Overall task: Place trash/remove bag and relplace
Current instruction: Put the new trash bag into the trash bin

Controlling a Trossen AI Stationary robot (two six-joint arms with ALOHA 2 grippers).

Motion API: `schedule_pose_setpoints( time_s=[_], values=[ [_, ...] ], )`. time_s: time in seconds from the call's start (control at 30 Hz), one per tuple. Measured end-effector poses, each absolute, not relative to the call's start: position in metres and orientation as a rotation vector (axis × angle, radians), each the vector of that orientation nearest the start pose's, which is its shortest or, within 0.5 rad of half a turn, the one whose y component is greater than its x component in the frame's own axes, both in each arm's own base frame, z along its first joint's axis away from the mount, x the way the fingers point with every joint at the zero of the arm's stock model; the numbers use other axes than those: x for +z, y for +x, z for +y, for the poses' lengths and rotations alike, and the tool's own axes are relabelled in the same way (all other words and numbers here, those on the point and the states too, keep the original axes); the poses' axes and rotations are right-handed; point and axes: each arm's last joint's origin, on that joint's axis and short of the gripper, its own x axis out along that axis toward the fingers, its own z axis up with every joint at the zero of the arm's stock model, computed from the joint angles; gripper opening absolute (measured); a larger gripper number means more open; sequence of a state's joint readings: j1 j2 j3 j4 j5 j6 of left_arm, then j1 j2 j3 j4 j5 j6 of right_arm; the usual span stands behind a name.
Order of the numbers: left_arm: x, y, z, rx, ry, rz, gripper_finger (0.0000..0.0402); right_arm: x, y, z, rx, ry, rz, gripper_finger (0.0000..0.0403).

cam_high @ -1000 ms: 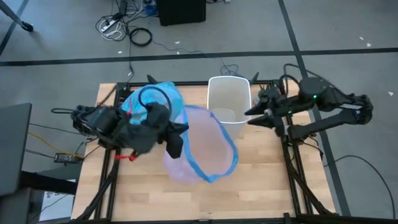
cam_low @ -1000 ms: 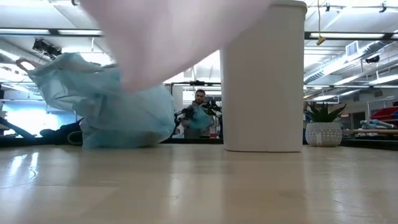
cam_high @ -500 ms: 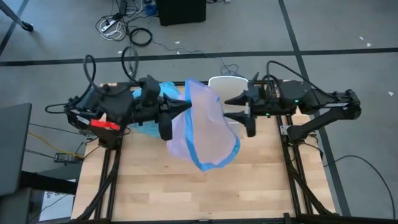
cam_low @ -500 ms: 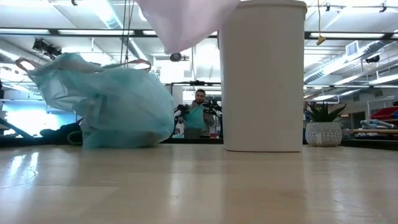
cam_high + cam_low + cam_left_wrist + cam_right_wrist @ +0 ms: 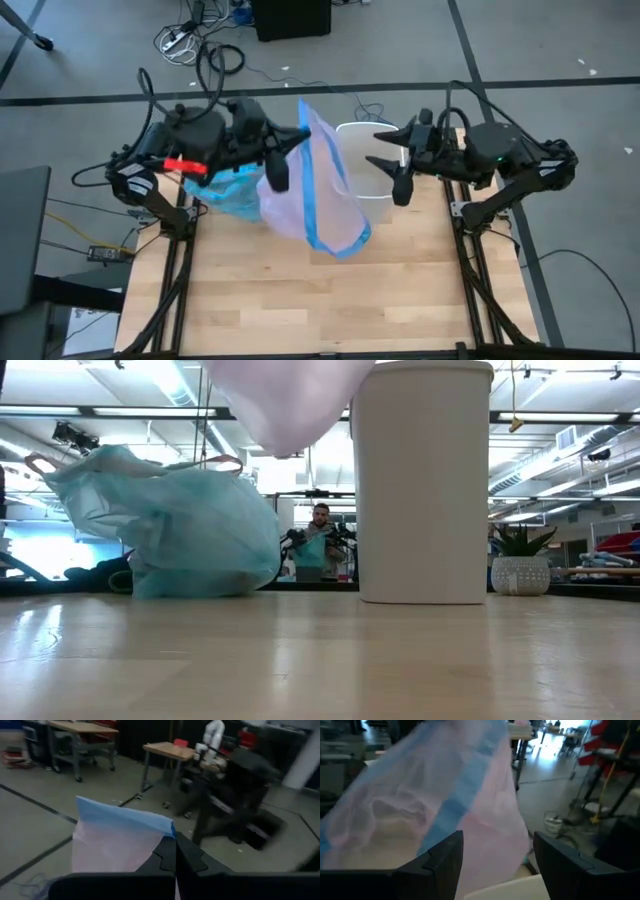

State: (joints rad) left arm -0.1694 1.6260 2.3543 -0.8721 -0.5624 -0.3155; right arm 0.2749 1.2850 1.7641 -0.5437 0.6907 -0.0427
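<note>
Even bright overhead lighting, ceiling strip lights [image 5: 560, 415] glaring in the low view, soft sheen on the desk [image 5: 320, 660], both wrist views motion-blurred, shadows faint

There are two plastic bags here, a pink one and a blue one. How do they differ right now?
The pink bag hangs in the air, lifted clear of the table; the blue bag sits on the table beside the white bin. The pink bag is pinched by the left gripper; nothing holds the blue bag. The pink bag has a blue rim band; the blue bag is one colour and bulges. Both are thin, translucent plastic.
</note>
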Motion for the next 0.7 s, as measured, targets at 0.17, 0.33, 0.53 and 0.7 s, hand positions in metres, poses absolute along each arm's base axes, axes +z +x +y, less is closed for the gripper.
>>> schedule_pose_setpoints(
  time_s=[0.17,0.33,0.53,0.7],
  values=[
    [0.568,0.270,-0.008,0.484,-0.281,-0.005,0.0000,0.519,0.231,0.046,-0.401,-0.154,0.084,0.0235],
    [0.578,0.272,0.011,0.526,-0.294,-0.111,0.0000,0.516,0.243,0.047,-0.412,-0.257,0.107,0.0240],
    [0.574,0.292,0.024,0.554,-0.302,-0.156,0.0000,0.510,0.255,0.038,-0.493,-0.413,0.180,0.0254],
    [0.566,0.314,0.026,0.450,-0.308,-0.155,0.0001,0.508,0.258,0.023,-0.656,-0.487,0.241,0.0268]
  ],
)
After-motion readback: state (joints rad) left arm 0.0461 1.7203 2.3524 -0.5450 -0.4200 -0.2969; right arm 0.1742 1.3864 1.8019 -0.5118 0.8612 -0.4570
